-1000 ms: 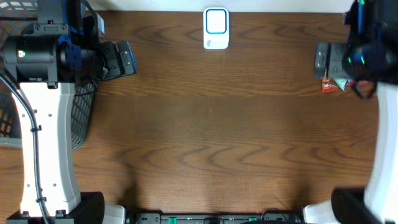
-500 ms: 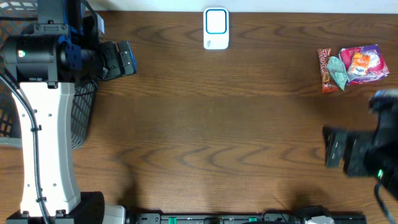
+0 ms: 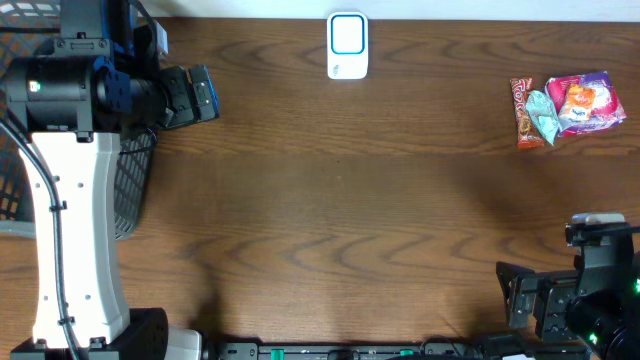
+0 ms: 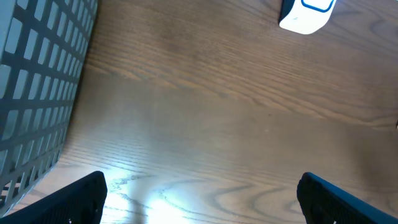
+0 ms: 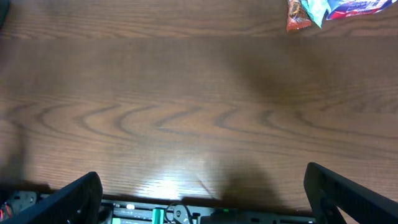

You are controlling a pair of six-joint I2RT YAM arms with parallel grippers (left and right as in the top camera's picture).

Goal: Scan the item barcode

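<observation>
A small pile of snack packets [image 3: 565, 108], red, teal and pink, lies at the table's far right; its lower edge also shows at the top of the right wrist view [image 5: 329, 11]. The white barcode scanner [image 3: 347, 45] with a blue-rimmed window stands at the back centre, and appears in the left wrist view [image 4: 306, 14]. My left gripper [image 3: 205, 94] hovers open at the back left, well left of the scanner, with nothing between its fingers [image 4: 200, 202]. My right gripper [image 3: 512, 296] stands open and empty over the front right edge [image 5: 205, 199], far from the packets.
A grey plastic basket [image 3: 130, 185] stands on the table's left side under the left arm, its mesh filling the left of the left wrist view [image 4: 37, 87]. A strip of electronics [image 5: 186, 214] runs along the table's front edge below the right gripper.
The right arm has swung from over the packets at the back right down to the front right edge, uncovering them. The left arm has not moved.
</observation>
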